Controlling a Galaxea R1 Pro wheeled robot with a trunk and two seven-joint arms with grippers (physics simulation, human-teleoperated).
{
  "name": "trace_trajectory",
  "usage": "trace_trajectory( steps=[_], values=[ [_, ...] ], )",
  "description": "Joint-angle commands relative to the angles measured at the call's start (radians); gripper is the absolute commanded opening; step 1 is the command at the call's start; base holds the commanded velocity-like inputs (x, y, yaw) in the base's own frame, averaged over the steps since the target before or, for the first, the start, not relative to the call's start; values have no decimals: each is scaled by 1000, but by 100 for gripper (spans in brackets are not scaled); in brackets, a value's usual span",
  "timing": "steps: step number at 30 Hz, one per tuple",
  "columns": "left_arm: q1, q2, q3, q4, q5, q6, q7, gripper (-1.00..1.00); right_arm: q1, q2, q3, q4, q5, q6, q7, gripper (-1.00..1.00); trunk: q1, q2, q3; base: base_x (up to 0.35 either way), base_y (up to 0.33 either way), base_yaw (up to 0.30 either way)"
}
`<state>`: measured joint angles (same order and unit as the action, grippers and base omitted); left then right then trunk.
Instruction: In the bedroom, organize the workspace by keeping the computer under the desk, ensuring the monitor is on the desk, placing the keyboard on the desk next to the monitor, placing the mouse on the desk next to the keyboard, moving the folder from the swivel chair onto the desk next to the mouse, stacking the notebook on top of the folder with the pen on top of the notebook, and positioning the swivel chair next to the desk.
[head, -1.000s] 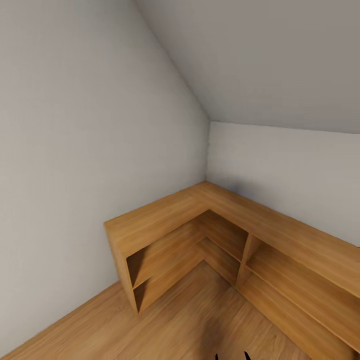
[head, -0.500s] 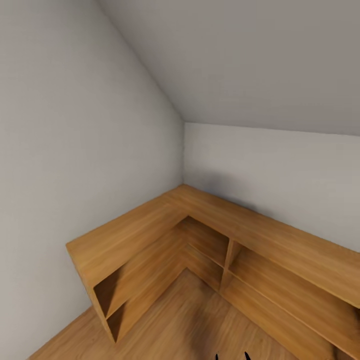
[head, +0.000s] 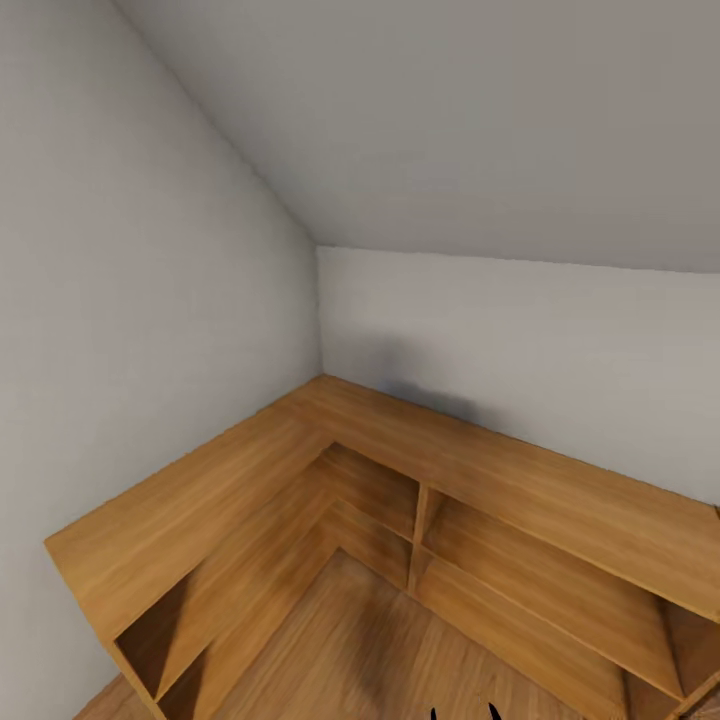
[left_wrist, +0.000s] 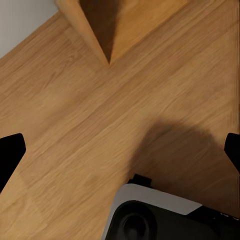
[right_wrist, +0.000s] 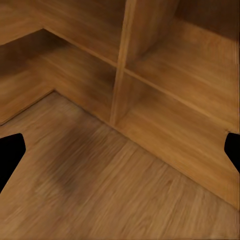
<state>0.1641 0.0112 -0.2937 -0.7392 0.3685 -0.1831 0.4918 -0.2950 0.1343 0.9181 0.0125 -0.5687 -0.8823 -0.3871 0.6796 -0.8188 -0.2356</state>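
As the head view has swung rightward across the low wooden shelving (head: 520, 490) in the corner, no task item or desk shows (robot evidently in transit). Left pincer (left_wrist: 120, 150) and right pincer (right_wrist: 120, 150) both stand apart, empty.

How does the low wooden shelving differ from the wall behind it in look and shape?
The shelving is warm light-wood with visible grain; the wall is plain grey-white. The shelving bends in an L with open compartments split by a divider; the wall is a smooth, unbroken face. The shelving stays low; the wall rises to a sloped ceiling. Both follow the same corner.
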Motion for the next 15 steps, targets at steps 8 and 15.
trace_trajectory(
  steps=[8, 15],
  values=[
    [0, 1, -5, -1, 10, -6, 5, 100, -1, 1, 9, 1, -2, -1, -6, 100, 0, -1, 1, 8, 0, -293],
    [0, 1, -5, -1, 10, -6, 5, 100, -1, 1, 9, 1, -2, -1, -7, 100, 0, -1, 3, 1, 0, -293]
  ],
)
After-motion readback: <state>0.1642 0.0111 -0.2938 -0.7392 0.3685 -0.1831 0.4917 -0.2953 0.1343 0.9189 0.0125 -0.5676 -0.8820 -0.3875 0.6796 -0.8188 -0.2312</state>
